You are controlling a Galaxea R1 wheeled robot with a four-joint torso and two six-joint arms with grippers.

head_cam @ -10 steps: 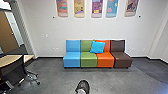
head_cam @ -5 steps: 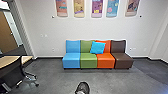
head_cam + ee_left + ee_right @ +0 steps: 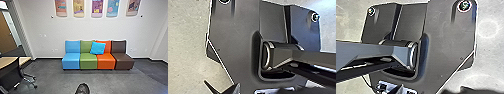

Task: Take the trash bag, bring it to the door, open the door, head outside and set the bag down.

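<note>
Four bright seats along a wall, with a brown door off to the left

Head view: I am looking at a pale wall with a row of armless seats against it. From left to right they are blue [image 3: 71, 61], green [image 3: 88, 62], orange [image 3: 106, 62] and brown [image 3: 122, 62]. A bright blue cushion [image 3: 97, 48] leans, tilted, against the backrests where green meets orange, well back from the seats' front edges. Five colourful panels [image 3: 97, 7] hang in a row above. On the left is a wood-topped desk [image 3: 25, 60]; a black office chair [image 3: 11, 76] hides part of its near edge, while the desk's right end juts out past the backrest. Beyond an opening farther left is the brown door [image 3: 4, 37]. Nearest me, on the grey floor [image 3: 55, 78], is a person's dark shoe [image 3: 82, 89]. I cannot tell where the trash bag is

Left wrist view: my robot's own dark plate [image 3: 235, 42] and jointed bar [image 3: 313, 58], above pale ground. I cannot tell how far the left gripper is open, or whether it has hold of anything

Right wrist view: the same plate and bar, again over pale ground. For the right gripper, too, I cannot tell the opening or any grip
</note>
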